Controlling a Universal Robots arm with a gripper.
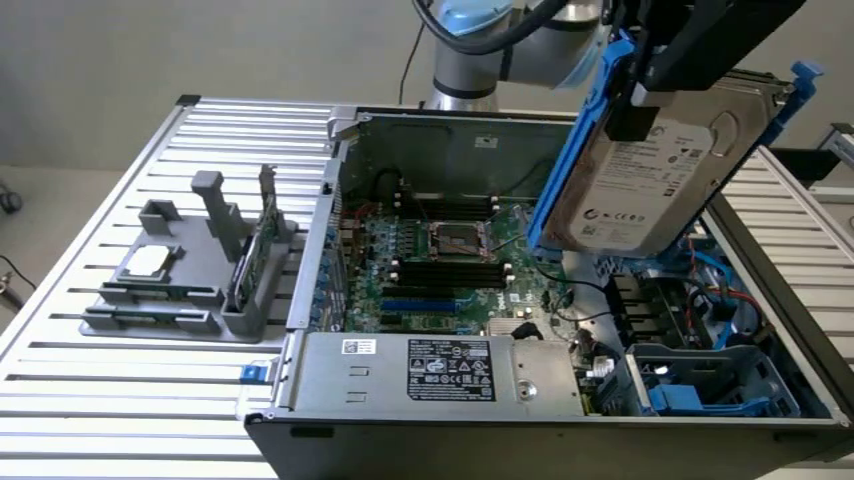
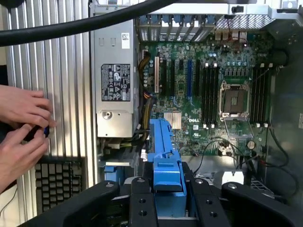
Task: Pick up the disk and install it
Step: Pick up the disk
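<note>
In the exterior view we see the tool [image 1: 654,95] closed partway onto the disk [image 1: 667,170]. It grips the disk at its upper end by the blue carrier frame [image 1: 577,150], so the disk hangs clear above the open computer case [image 1: 334,200]. The disk stands steeply tilted, close to upright, with its long axis running from the tool down toward the motherboard [image 1: 441,260] and its label facing the camera.

The drive cage [image 1: 747,365] sits in the case's near corner on the exterior view's right, below the disk's lower end and nearer the camera. We judge this to be the relation that counts, since the disk's axis does not appear to line up with the cage. A blue piece [image 1: 678,397] lies inside the cage, and cables [image 1: 727,290] crowd the space beside it. There is open room above the case, but its walls hem the cage closely. On the counter [image 1: 80,400], toward the exterior view's left, a grey fixture [image 1: 174,290] stands well apart.

In the wrist view we look along the blue carrier frame [image 2: 165,156], clamped between the tool's black fingers [image 2: 142,203], toward the motherboard [image 2: 203,94] and the power supply [image 2: 116,80]. A person's hands [image 2: 21,109] are together over the counter outside the case wall, near a keyboard [image 2: 57,184] and well apart from the disk.
</note>
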